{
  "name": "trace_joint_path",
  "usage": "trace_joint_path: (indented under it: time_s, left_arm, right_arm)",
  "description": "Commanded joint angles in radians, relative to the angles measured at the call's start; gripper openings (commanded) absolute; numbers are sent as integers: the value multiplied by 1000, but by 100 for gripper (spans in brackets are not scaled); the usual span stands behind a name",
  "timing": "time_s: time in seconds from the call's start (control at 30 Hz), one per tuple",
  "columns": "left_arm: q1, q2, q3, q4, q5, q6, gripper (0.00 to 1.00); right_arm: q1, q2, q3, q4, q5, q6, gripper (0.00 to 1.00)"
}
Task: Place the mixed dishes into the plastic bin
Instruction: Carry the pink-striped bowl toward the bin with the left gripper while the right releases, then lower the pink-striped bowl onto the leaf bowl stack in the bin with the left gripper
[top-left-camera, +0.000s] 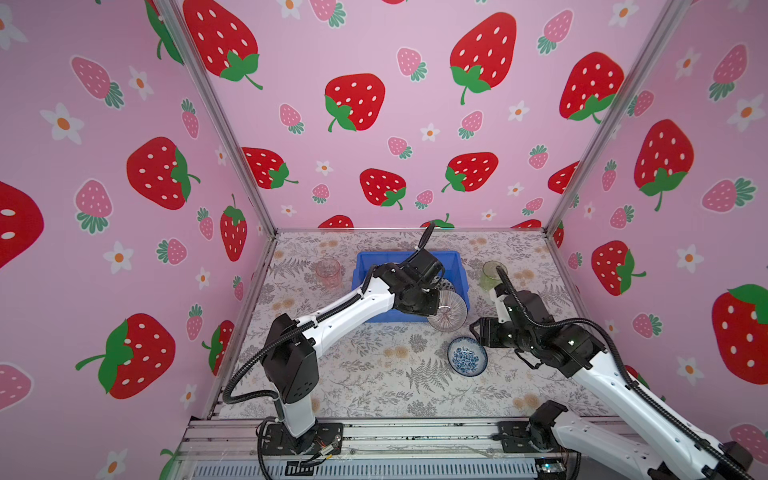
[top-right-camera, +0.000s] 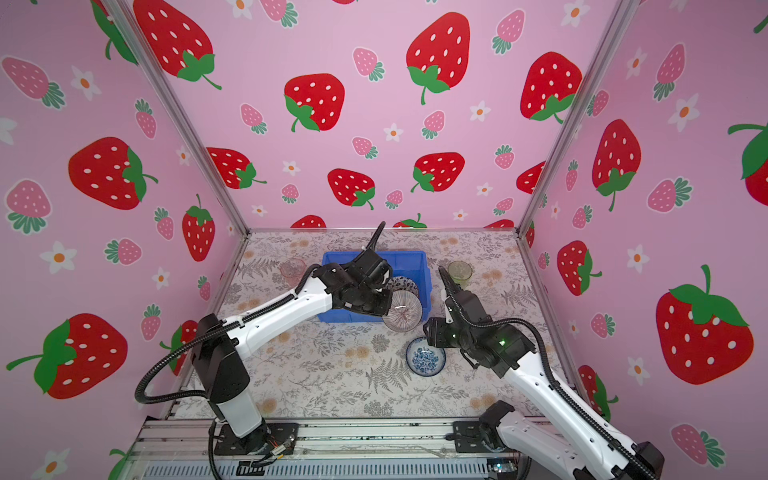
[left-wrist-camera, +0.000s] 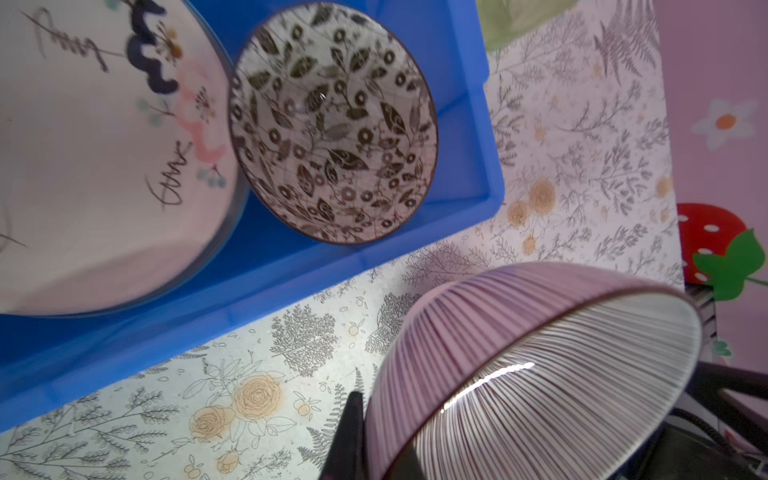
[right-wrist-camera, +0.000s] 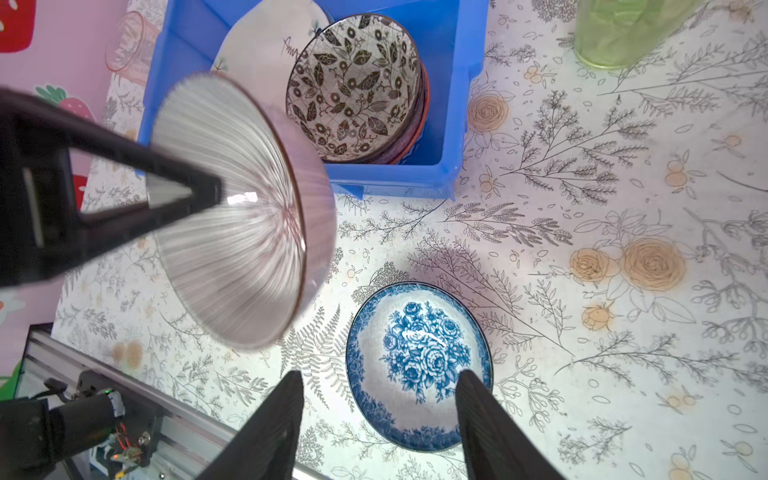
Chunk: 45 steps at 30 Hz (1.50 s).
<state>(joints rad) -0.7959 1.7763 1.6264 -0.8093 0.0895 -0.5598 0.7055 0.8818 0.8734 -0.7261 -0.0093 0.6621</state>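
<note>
left gripper (right-wrist-camera: 208, 193) pinches purple bowl (top-left-camera: 449, 311) rim, tilted, probably to clear blue bin (top-left-camera: 363, 274) wall, center of a top view | right gripper (right-wrist-camera: 380, 376) spread above blue-white bowl (right-wrist-camera: 419, 332), likely next pick

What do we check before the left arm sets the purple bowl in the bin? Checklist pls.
1. Grip: left pincer shut on the purple bowl at its rim: ok.
2. Position: purple bowl above the blue bin: not ok; it hangs tilted over the table by the bin's near wall.
3. Nesting spot: black-white bowl in the bin is empty: ok.
4. Clearance: right pincer apart from the purple bowl: ok; open over the blue-white bowl.
5. Free floor beside the cream plate: cannot tell.
</note>
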Motion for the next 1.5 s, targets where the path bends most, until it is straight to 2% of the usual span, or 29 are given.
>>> trace_joint_path:
  time_s: [0.0,0.03,0.07,0.13,0.3,0.63,1.07,1.37,1.47]
  left_arm:
    - [46,-7,74,2,3,12,0]
    - [56,-1,82,6,0,17,0]
    - [68,7,92,12,-1,21,0]
    - [85,20,97,43,5,22,0]
    - [119,80,148,71,21,27,0]
    - [130,195,224,97,38,58,0]
    - [139,345,355,9,7,90,0]
    - [144,370,378,-30,-13,80,0]
    - [144,370,379,-31,-6,80,3]
  right_arm:
    - [-4,-30,-21,-8,-3,22,70]
    - [-5,-34,-23,-9,-5,22,76]
    - [-5,-38,-27,-7,-11,22,90]
    - [-5,-41,-38,6,-27,25,100]
    - [-5,-48,-66,33,-46,41,99]
    - [-5,-50,-81,27,-37,42,99]
    - [-5,-44,-91,19,-26,31,99]
    - [-5,-33,-94,20,-23,24,99]
    - [-5,-29,-96,23,-23,22,99]
